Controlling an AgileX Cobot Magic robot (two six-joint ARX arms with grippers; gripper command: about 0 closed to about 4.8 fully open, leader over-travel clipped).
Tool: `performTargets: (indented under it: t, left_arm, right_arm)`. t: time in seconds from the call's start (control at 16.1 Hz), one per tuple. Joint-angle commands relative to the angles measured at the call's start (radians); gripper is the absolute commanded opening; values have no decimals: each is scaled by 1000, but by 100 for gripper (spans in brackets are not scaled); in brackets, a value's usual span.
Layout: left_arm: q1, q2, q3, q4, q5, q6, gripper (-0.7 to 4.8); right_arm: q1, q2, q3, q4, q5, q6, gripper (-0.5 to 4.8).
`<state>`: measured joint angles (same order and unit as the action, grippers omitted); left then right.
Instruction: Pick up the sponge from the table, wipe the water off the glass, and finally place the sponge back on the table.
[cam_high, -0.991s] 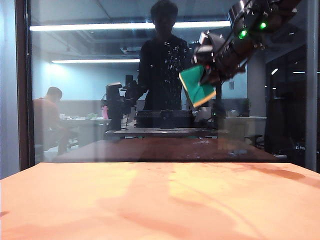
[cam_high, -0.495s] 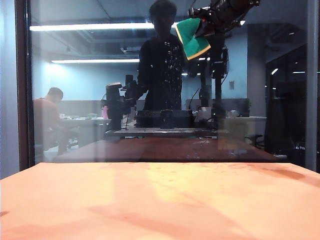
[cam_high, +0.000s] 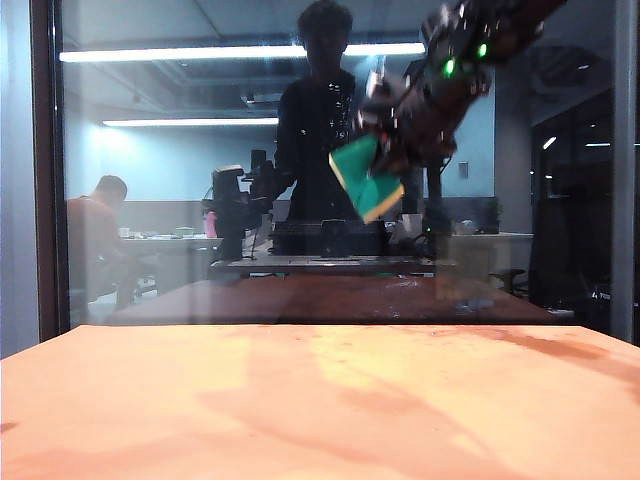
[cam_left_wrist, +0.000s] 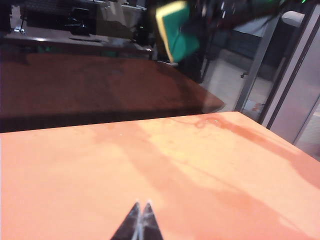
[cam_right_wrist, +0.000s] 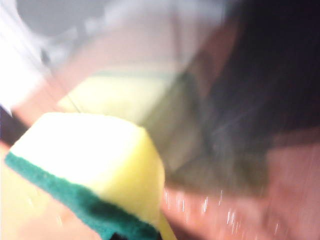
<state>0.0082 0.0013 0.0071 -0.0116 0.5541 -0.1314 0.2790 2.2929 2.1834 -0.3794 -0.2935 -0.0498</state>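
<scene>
A: Start at the left. What does your left gripper (cam_left_wrist: 141, 219) show?

B: It sits low over the table (cam_high: 200, 410), its tips pressed together, nothing between them.

A: And the middle?

B: The glass (cam_high: 150, 200) stands upright at the table's far edge. Your sponge (cam_high: 362, 178) is raised high against it, tilted, yellow face toward the pane. Whitish specks of water (cam_high: 340, 110) speckle the glass just above the sponge.

A: Right side?

B: Your right gripper (cam_high: 395, 150) hangs high at upper right, jaws clamped on the sponge. Its wrist view is blurred.
</scene>
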Motion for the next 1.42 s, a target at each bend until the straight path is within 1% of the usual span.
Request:
performTargets:
  t: [0.06,0.25,0.5,0.62,0.93,1.11,1.24,1.3,1.42]
  left_arm:
    - [0,1,2,13,-1,4,-6]
    - [0,1,2,12,-1,4,-6]
    - [0,1,2,5,-1,4,-6]
    - [0,1,2,5,-1,4,-6]
    - [0,1,2,5,-1,4,-6]
    - [0,1,2,-2,0,4,-6]
    - [0,1,2,-3,0,4,-6]
    - [0,1,2,-5,-1,4,-6]
    - [0,1,2,-7,0,4,-6]
  right_arm:
    - [3,-10,2,22,40,0,-5]
    - [3,-65,2,74,42,1,-6]
    - [5,-154,3,183,90,2,-6]
    - [6,-179,3,271,95,35,-6]
    - [23,-124,2,219,92,39,-6]
    - [37,-67,2,122,91,26,-6]
    - [51,-34,1,27,102,22,-6]
    - [55,-28,1,9,110,16,-6]
    - [61,-42,2,46,114,13,-6]
